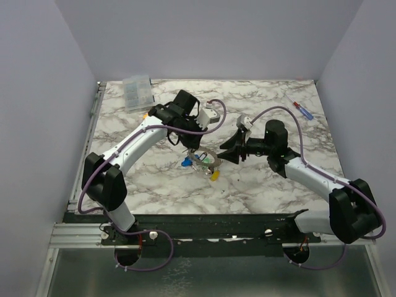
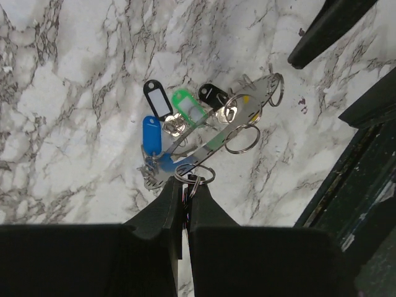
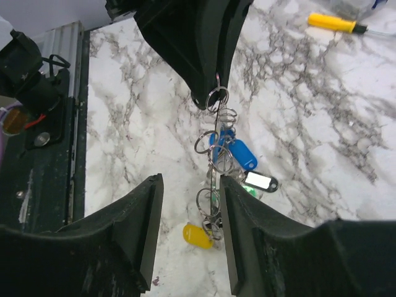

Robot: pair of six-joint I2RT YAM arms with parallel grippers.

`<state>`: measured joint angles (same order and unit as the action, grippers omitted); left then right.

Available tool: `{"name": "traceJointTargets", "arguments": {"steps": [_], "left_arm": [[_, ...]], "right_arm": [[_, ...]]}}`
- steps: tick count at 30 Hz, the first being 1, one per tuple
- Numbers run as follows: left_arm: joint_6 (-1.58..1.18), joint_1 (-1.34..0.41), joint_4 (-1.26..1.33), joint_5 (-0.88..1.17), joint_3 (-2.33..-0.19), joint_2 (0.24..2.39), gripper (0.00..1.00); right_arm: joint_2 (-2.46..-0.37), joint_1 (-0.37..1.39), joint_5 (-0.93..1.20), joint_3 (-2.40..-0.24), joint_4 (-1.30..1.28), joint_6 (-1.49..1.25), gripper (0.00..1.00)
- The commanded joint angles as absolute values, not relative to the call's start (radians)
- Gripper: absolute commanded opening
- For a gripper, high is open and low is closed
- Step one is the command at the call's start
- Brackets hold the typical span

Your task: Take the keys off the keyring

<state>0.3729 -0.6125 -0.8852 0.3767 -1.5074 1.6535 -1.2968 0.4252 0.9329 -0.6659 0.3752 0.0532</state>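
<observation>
Well apart: clear box (image 1: pixel 137 91), red-blue screwdriver (image 1: pixel 301 110); left end effector (image 2: pixel 187 189) pinches keyring (image 2: pixel 253 102).

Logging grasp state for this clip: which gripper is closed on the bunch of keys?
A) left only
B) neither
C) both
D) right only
A: the left gripper is shut on a small loop at the end of the keyring, while the right gripper stands open.

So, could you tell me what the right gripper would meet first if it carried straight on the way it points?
Most likely the keyring with its keys. It sits edge-on just ahead of the open right gripper, held at one end by the left gripper. Depth is unclear.
</observation>
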Motion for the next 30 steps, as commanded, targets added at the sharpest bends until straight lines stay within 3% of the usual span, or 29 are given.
{"name": "traceJointTargets", "arguments": {"steps": [1,7,22,30], "left_arm": [[0.209,-0.570,-0.912,0.516,-1.545,1.670,0.00],[0.173,-0.565,-0.912,0.562,-1.537,1.670,0.00],[0.173,-0.563,-0.918,0.635,-1.514,1.676,0.00],[0.187,-0.563,-0.926,0.655,-1.511,1.679,0.00]], "right_arm": [[-1.299,0.427,0.911,-0.691,0.482,0.091,0.47],[-1.307,0.498,0.839,-0.746,0.334,0.200,0.46],[-1.344,0.653,0.643,-0.796,0.275,0.386,0.35],[-1.364,0.684,0.557,-0.788,0.294,0.427,0.35]]}}
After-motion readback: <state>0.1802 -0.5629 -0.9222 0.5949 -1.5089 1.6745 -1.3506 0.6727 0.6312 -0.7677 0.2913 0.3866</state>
